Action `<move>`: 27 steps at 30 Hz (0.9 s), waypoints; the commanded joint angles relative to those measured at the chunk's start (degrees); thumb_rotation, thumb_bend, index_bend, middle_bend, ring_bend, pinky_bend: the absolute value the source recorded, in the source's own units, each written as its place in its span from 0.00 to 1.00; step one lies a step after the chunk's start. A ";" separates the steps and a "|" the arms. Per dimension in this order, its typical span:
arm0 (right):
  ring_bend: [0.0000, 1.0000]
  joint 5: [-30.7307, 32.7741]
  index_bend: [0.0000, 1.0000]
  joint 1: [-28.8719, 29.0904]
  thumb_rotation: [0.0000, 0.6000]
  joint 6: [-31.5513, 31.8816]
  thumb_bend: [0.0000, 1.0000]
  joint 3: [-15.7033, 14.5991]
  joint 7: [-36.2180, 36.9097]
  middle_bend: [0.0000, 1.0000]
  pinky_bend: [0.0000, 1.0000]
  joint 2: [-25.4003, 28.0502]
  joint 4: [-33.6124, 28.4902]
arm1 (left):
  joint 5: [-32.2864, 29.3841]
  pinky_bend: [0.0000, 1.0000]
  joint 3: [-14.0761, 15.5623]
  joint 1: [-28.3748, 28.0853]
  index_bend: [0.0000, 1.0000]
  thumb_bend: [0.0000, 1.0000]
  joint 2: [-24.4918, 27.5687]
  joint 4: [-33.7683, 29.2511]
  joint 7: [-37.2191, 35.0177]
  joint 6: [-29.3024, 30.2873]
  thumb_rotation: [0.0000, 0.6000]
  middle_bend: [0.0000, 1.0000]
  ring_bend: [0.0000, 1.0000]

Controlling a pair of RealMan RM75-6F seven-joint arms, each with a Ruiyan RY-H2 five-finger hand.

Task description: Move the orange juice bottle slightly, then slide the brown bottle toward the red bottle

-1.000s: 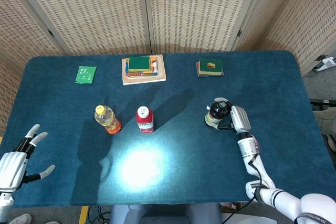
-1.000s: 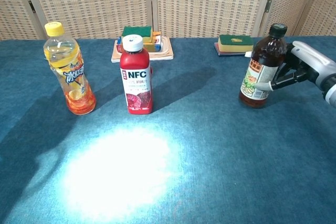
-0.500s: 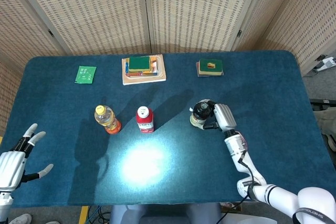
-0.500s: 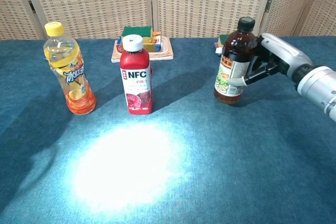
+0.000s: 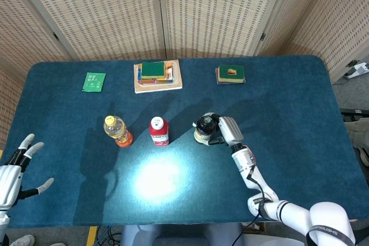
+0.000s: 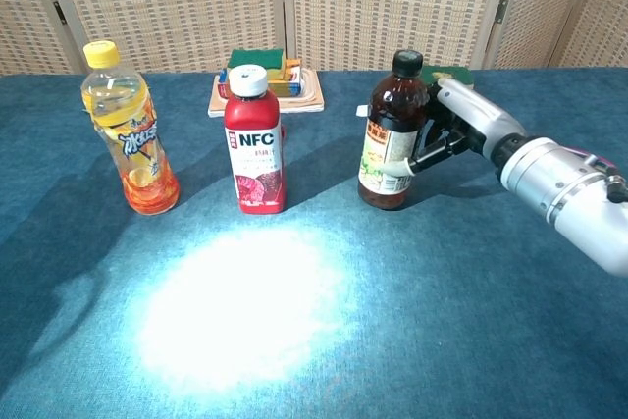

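Head and chest views of a blue table (image 5: 300,102). The right hand (image 6: 453,125) grips the brown bottle (image 6: 391,134) from its right side, fingers wrapped around the body at label height; the bottle stands upright on the cloth. It lies right of the red bottle (image 6: 254,142), near it but apart, a stretch of bare cloth between them. The orange juice bottle (image 6: 130,130), yellow-capped, stands upright left of the red bottle, the three forming a rough row across the table's middle. In the head view the left hand (image 5: 10,172) hovers at the near left edge, fingers spread and holding nothing, well apart from every bottle. Along the far side: a green card (image 5: 94,81) at left, a stack of books (image 5: 157,75) topped by a green sponge in the centre, and a smaller stack (image 5: 230,74) at right. A bright patch of light falls on the cloth near the red bottle.
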 commanded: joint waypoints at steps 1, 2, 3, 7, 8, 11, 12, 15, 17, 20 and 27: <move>0.50 0.01 0.53 0.70 1.00 -0.22 0.21 0.13 1.49 0.58 0.59 -1.49 1.86 | 0.03 0.37 -0.04 0.05 0.16 0.14 0.11 -0.08 -0.14 0.08 1.00 0.03 0.13; 0.50 -0.10 0.53 0.85 1.00 -0.23 0.21 0.04 1.75 0.58 0.59 -1.85 2.46 | 0.05 0.37 -0.05 0.07 0.16 0.14 0.15 -0.13 -0.16 0.09 1.00 0.03 0.13; 0.50 -0.21 0.53 0.98 1.00 -0.27 0.21 -0.06 1.98 0.58 0.59 -2.17 3.04 | 0.06 0.37 -0.06 0.09 0.16 0.14 0.19 -0.17 -0.23 0.13 1.00 0.03 0.13; 0.50 -0.65 0.53 1.33 1.00 -0.19 0.21 -0.45 3.04 0.58 0.59 -3.14 4.96 | -0.01 0.37 -0.17 0.13 0.16 0.14 0.31 -0.20 -0.54 0.15 1.00 0.03 0.13; 0.50 -0.67 0.53 1.39 1.00 -0.15 0.21 -0.45 3.35 0.58 0.59 -3.30 5.22 | -0.04 0.37 -0.18 0.13 0.16 0.14 0.32 -0.18 -0.55 0.11 1.00 0.03 0.13; 0.50 -0.77 0.53 1.68 1.00 -0.09 0.21 -0.39 4.15 0.58 0.59 -3.75 5.83 | -0.06 0.37 -0.20 0.18 0.16 0.14 0.36 -0.18 -0.57 0.12 1.00 0.03 0.13; 0.50 -0.83 0.53 1.84 1.00 -0.11 0.21 -0.41 4.27 0.57 0.59 -3.93 6.04 | -0.05 0.37 -0.23 0.19 0.16 0.14 0.38 -0.19 -0.60 0.15 1.00 0.03 0.13; 0.50 -0.94 0.53 2.03 1.00 -0.15 0.21 -0.55 4.38 0.57 0.59 -4.26 6.31 | 0.02 0.37 -0.26 0.16 0.16 0.14 0.34 -0.10 -0.60 0.14 1.00 0.03 0.13; 0.50 -1.02 0.53 2.03 1.00 -0.22 0.21 -0.78 4.39 0.57 0.59 -4.34 6.49 | 0.04 0.37 -0.27 0.17 0.16 0.14 0.37 -0.10 -0.63 0.11 1.00 0.03 0.13; 0.50 -1.14 0.53 1.99 1.00 -0.36 0.20 -1.10 4.46 0.56 0.59 -4.20 6.72 | 0.08 0.37 -0.26 0.24 0.16 0.14 0.39 -0.09 -0.69 0.18 1.00 0.03 0.13; 0.41 -1.97 0.39 2.24 1.00 -1.33 0.06 -2.21 4.17 0.39 0.54 -2.76 6.23 | 0.12 0.37 -0.25 0.18 0.16 0.14 0.26 0.03 -0.41 -0.03 1.00 0.03 0.13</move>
